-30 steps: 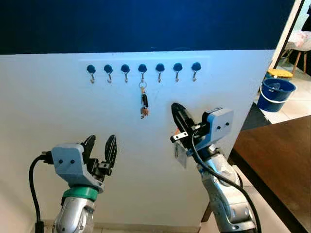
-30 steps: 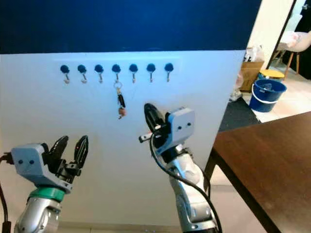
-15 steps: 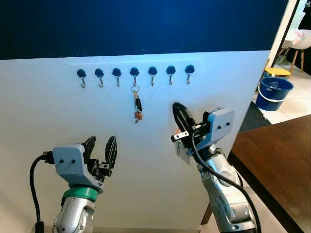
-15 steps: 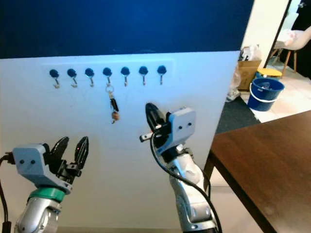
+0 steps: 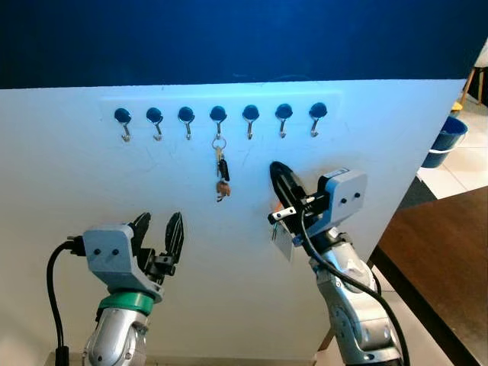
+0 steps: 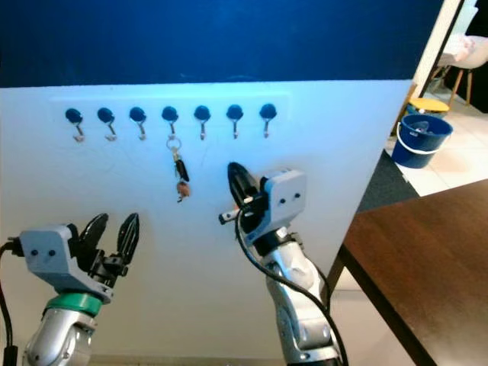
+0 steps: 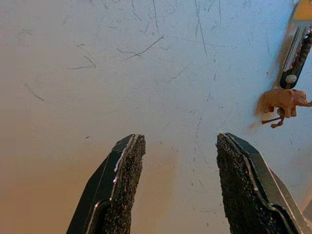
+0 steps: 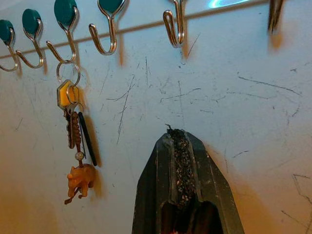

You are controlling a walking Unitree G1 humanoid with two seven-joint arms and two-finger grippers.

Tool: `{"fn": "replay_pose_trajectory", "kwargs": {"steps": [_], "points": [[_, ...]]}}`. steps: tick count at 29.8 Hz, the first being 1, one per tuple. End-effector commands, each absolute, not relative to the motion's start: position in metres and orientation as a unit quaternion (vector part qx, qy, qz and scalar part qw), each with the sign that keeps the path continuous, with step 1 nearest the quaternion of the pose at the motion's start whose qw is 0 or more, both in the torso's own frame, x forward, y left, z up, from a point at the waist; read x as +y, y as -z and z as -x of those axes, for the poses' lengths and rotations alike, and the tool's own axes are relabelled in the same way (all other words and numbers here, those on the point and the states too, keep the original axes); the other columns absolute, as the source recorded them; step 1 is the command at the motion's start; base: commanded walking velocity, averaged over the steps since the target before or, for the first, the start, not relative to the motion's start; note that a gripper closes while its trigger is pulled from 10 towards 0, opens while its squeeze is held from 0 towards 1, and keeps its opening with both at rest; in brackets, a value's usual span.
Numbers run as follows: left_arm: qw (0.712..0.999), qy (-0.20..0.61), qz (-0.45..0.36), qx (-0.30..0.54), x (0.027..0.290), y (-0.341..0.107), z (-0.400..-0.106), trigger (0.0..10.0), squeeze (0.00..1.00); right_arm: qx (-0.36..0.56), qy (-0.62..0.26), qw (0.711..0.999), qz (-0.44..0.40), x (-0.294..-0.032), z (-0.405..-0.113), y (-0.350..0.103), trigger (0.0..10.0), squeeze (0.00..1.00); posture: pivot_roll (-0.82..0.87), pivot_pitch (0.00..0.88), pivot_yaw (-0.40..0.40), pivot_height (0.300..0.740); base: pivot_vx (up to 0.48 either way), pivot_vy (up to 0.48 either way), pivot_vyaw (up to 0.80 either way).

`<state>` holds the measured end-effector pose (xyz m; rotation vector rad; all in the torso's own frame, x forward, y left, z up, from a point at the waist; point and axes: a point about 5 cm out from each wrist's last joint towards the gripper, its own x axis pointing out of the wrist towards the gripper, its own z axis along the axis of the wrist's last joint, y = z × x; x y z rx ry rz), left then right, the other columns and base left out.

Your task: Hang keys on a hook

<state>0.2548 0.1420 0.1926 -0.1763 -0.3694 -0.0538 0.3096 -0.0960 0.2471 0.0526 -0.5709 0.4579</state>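
A key bunch (image 5: 221,171) with a small orange elephant charm (image 8: 80,181) hangs by its ring from the fourth hook (image 5: 218,119) in a row of blue-capped hooks on the white wall. My right gripper (image 5: 277,172) is raised to the right of the keys and a little lower, shut with a tag hanging below its fingers (image 8: 177,146). My left gripper (image 5: 158,226) sits lower left, open and empty, facing the wall. In the left wrist view the charm (image 7: 282,100) is beyond and to one side of the open fingers (image 7: 127,161).
The other hooks in the row (image 5: 284,118) are bare. A dark brown table (image 5: 446,255) stands at the right, with a blue bucket (image 5: 446,141) on the floor behind it. The wall's upper part (image 5: 229,38) is dark blue.
The whole picture has shifted sideways, so the camera moved. Both grippers hold the same pose, and the keys still hang on the same hook.
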Motion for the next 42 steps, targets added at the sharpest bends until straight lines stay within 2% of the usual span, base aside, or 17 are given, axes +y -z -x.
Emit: {"fn": "replay_pose_trajectory", "kwargs": {"steps": [1, 14, 42], "points": [[0.981, 0.02, 0.084, -0.174, 0.144, -0.1894, -0.2533, 10.0, 0.0, -0.269, -0.226, 0.936, -0.025, -0.0943, -0.3099, -0.2425, 10.0, 0.0, -0.18, 0.048, 0.128, 0.74, 0.0, 0.0, 0.0], [0.981, 0.018, 0.086, -0.175, 0.1446, -0.1895, -0.2523, 10.0, 0.0, -0.268, -0.227, 0.936, -0.023, -0.0943, -0.3101, -0.2416, 10.0, 0.0, -0.18, 0.051, 0.126, 0.74, 0.0, 0.0, 0.0], [0.981, 0.016, 0.086, -0.175, 0.1451, -0.1896, -0.2528, 10.0, 0.0, -0.266, -0.227, 0.937, -0.022, -0.094, -0.3107, -0.2407, 10.0, 0.0, -0.17, 0.056, 0.126, 0.74, -0.257, 0.0, 0.0]]}}
